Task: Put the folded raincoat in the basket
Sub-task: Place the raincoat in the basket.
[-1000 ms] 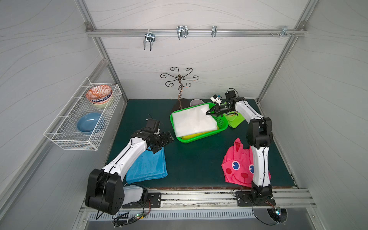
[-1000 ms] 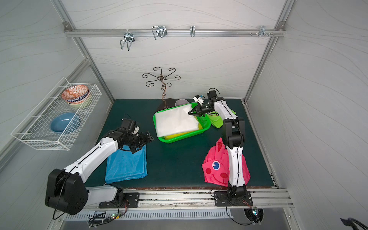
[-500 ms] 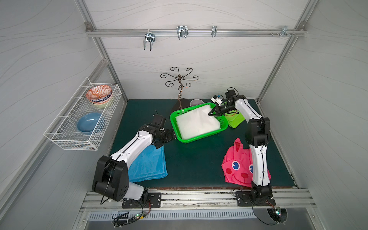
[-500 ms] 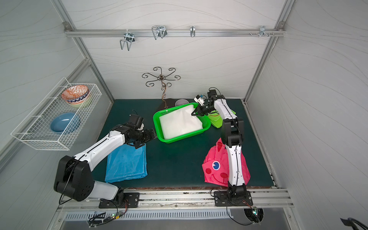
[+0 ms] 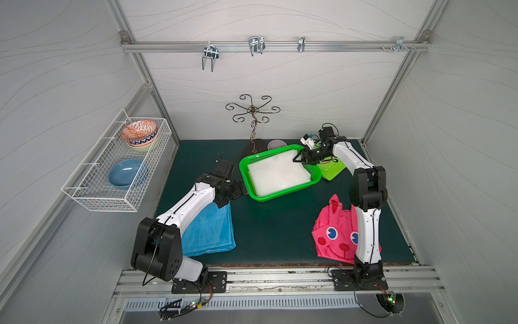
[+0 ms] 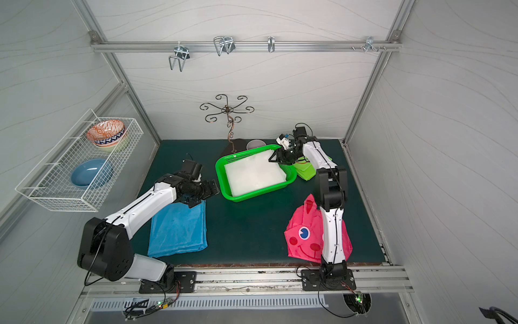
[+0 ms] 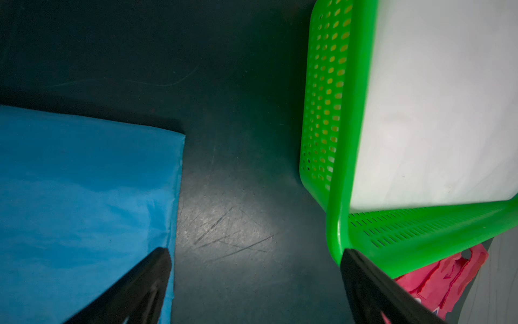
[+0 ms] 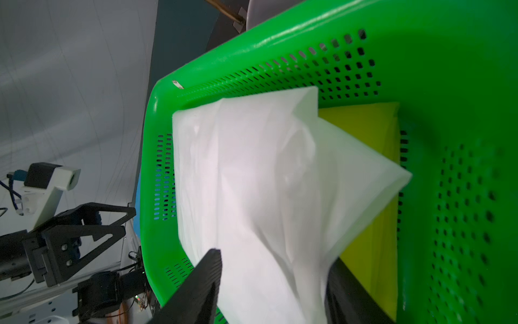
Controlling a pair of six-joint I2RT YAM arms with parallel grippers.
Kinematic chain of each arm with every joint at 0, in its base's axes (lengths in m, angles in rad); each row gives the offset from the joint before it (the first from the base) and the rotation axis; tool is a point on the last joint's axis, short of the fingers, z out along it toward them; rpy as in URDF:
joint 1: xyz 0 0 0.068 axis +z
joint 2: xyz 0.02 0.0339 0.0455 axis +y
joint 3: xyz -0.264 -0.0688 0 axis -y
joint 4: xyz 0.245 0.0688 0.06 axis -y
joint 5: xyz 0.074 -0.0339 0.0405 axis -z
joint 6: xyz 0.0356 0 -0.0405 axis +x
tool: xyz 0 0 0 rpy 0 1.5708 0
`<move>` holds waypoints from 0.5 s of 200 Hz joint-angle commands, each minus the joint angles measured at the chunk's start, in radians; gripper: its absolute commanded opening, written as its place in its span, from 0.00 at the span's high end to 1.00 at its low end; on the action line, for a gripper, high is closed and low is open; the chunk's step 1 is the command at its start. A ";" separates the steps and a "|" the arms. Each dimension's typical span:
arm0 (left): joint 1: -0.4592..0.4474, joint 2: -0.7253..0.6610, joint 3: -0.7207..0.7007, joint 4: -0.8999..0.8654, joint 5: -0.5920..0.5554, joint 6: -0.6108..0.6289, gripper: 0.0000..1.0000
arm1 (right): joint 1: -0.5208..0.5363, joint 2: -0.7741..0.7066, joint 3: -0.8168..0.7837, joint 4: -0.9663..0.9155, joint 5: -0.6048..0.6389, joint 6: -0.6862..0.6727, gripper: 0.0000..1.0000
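Since the right gripper (image 8: 274, 256), fingers parted, straddles the raincoat (image 8: 252, 168) corner in the basket (image 8: 448, 84), lifting could snag it; left gripper (image 7: 255, 251) gapes empty.

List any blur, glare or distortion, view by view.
Left wrist: a pale glare patch on the mat shows up scratches, and the basket rim is smeared. Right wrist: the basket's near wall is out of focus, the white raincoat soft at its edges. Both top views: sharp, evenly lit, no glare.
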 commanded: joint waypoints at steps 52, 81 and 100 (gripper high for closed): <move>0.000 -0.134 0.052 -0.146 -0.151 0.059 0.01 | 0.134 -0.354 -0.209 0.066 0.430 0.026 0.40; 0.022 -0.189 0.048 -0.180 -0.254 0.054 0.01 | 0.256 -0.388 -0.320 0.129 0.329 0.064 0.41; 0.069 -0.221 0.034 -0.207 -0.293 0.014 0.01 | 0.317 -0.359 -0.364 0.204 0.265 0.090 0.43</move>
